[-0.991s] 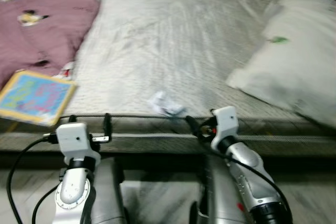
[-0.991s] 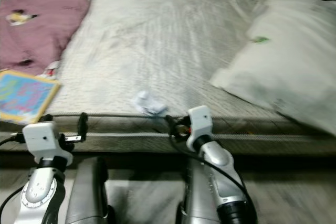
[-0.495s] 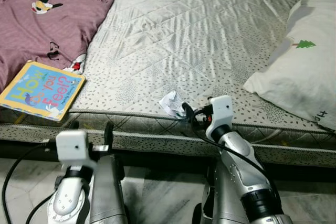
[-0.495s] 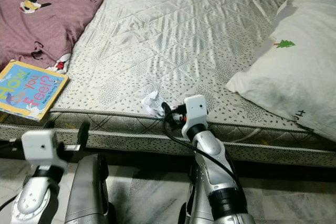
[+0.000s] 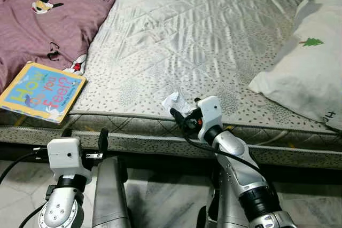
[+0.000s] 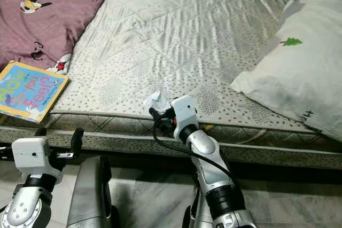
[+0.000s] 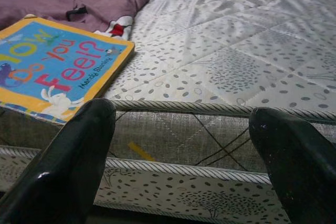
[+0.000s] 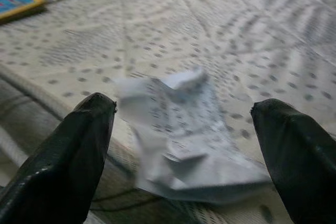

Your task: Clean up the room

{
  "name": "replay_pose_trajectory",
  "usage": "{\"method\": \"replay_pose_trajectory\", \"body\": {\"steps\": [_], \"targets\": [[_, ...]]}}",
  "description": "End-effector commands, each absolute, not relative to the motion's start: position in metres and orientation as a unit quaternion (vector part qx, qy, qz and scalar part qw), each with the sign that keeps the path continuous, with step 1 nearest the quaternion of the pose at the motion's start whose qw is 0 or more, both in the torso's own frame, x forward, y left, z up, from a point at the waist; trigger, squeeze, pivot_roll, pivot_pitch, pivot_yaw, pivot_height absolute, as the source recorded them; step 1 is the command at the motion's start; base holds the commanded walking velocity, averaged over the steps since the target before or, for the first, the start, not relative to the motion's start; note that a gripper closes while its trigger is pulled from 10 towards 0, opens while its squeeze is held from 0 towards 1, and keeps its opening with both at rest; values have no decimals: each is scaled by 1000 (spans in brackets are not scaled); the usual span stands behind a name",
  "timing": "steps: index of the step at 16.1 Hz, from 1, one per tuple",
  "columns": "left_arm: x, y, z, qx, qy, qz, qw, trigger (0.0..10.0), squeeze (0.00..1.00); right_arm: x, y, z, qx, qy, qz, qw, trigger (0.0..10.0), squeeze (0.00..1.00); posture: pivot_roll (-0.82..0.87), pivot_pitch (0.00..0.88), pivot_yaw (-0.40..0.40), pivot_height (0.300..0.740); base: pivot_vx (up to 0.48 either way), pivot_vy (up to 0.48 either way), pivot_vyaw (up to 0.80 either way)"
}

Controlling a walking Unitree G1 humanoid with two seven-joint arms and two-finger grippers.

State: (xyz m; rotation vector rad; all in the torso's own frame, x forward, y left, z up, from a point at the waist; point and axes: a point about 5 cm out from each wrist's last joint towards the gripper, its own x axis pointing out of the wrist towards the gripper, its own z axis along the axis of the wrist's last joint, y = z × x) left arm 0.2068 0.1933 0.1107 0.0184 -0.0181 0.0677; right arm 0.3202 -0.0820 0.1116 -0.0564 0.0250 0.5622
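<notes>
The right hand [image 8: 178, 150] is up at the near edge of the mattress [image 5: 214, 36], just below the middle of the head view, with its 2 black fingers [image 8: 63, 166] spread wide on either side of a crumpled piece of paper [image 5: 176, 101]. In the right wrist view that paper [image 8: 184, 135] lies between the fingers, printed with small dark marks and a little blurred; whether either finger touches it cannot be told. The paper rests on the silver quilted mattress right by the piped edge, at about the middle of the frame. Down in the lower left, the left hand [image 7: 184, 171] sits low in front of the bed's side, fingers apart and gripping nothing, pointing at the mattress edge. Beyond it, at the left edge of the frame, a children's board book [image 5: 41, 92] reading "How do you feel?" lies flat at the mattress corner, just beside a mauve blanket [image 5: 48, 14] with cartoon mouse prints in the upper left. A white pillow [image 5: 310, 62] with a small green tree mark fills the right side, well apart from the paper.
</notes>
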Motion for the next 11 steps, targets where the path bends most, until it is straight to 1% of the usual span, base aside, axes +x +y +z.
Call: {"method": "replay_pose_trajectory", "body": {"steps": [1,4,6,7,11], "targets": [[205,195,112,8,-7,31,999,10000,0,316,-76,114,-23,5,294,956,10000,0,178,180,7,472,0,0,0],[204,197,111,14,-6,31,999,10000,0,312,-67,117,-30,-18,304,952,10000,0,180,179,9,472,0,0,0],[204,198,112,23,-10,36,999,10000,0,308,-59,118,-77,-42,323,942,10000,0,180,179,9,472,0,0,0],[203,199,112,24,-9,39,999,10000,0,304,-51,119,-92,-56,322,941,10000,0,183,178,11,472,0,0,0],[203,197,111,19,-9,34,999,10000,0,305,-40,116,-117,-57,319,939,10000,0,183,178,7,472,0,0,0]]}}
